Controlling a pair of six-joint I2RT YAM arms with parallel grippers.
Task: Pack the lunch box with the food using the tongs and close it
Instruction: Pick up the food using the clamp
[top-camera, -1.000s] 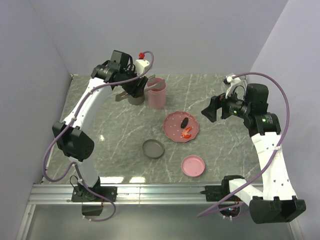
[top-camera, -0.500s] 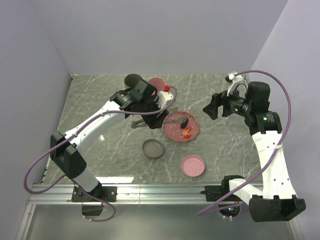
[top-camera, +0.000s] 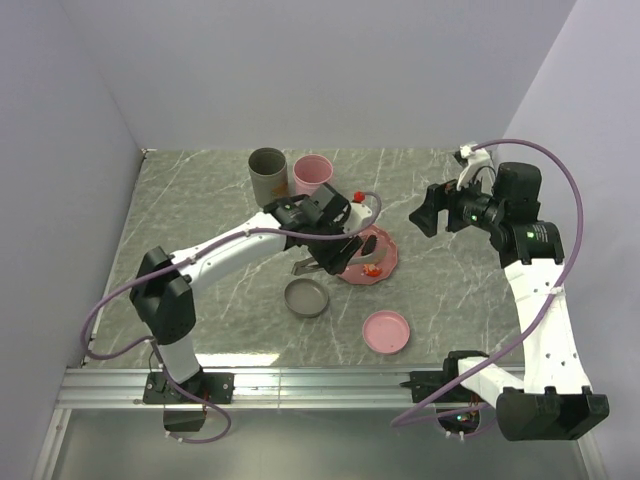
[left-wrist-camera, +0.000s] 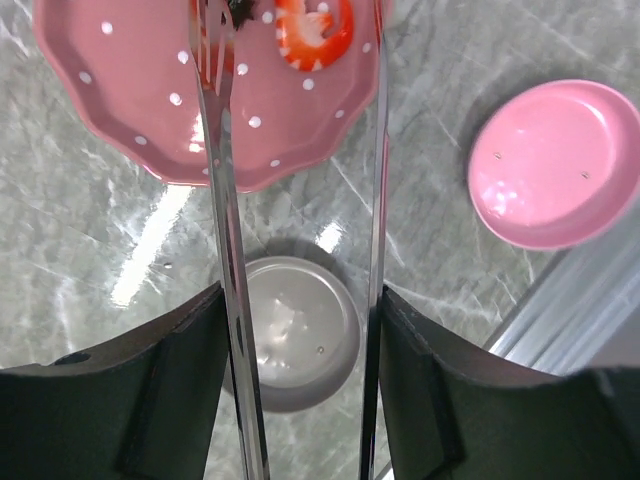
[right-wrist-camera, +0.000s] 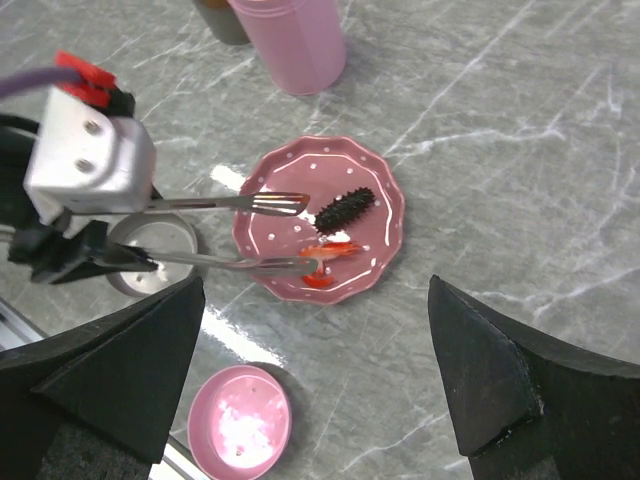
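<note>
My left gripper (top-camera: 322, 255) is shut on the tongs (left-wrist-camera: 222, 200), both slim metal arms pressed between its fingers (left-wrist-camera: 170, 390). The tongs (right-wrist-camera: 215, 203) reach over the pink scalloped plate (right-wrist-camera: 385, 235) with their tips apart and nothing between them. On the plate lie two pieces of the food. The red-orange shrimp (right-wrist-camera: 325, 262) sits at the lower tip, and the dark brown oblong piece (right-wrist-camera: 345, 209) lies just past the upper tip. The lunch box's grey cup (top-camera: 268, 172) and pink cup (top-camera: 312, 174) stand at the back. My right gripper (top-camera: 425, 215) hangs open, high and to the right of the plate.
A shallow grey lid (top-camera: 306, 297) lies just in front of the plate, under my left wrist (left-wrist-camera: 295, 330). A pink lid (top-camera: 386, 331) lies nearer the front edge. The metal rail (top-camera: 330, 378) runs along the table's near edge. Walls close in the left and back.
My left arm has swung from the cups at the back down to the plate, carrying the tongs. The right arm has barely moved and stays open.
</note>
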